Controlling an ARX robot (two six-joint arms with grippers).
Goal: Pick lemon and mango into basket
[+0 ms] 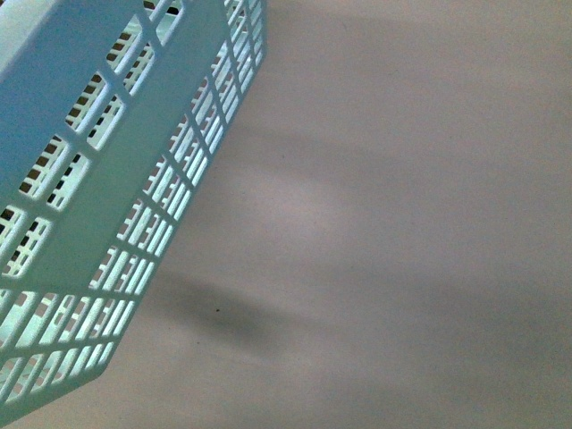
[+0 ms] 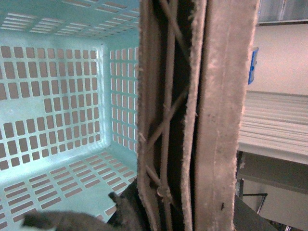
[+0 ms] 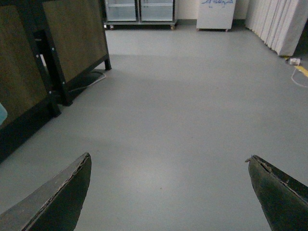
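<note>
Over on the left, the basket [image 1: 98, 179] fills that side of the front view, its slotted teal wall tilted and very close to the camera, and neither arm shows there. The left wrist camera looks straight into the basket [image 2: 57, 110], and the stretch of floor and walls it shows holds no fruit at all. A worn brown strip [image 2: 216, 120] runs up the middle of that picture, probably one of the basket's handles, though it is too close to be sure. Low down are dark shapes that should be the left pincer [image 2: 91, 219]. Too little of it shows to tell whether it is apart, together or clamped on something.

Moving right, the right pincer [image 3: 168, 159] has its two dark fingers spread wide with nothing between them. It hangs over bare grey floor [image 3: 183, 96], with dark cabinets [image 3: 72, 38] off to one side.

Now the key relation: neither the lemon nor the mango is in sight in any view, so their direction from either pincer and the mango's long axis can't be read. What is plain is that the left arm sits at the basket and the right arm is free, so the right looks the likelier picker, once it finds the fruit.
</note>
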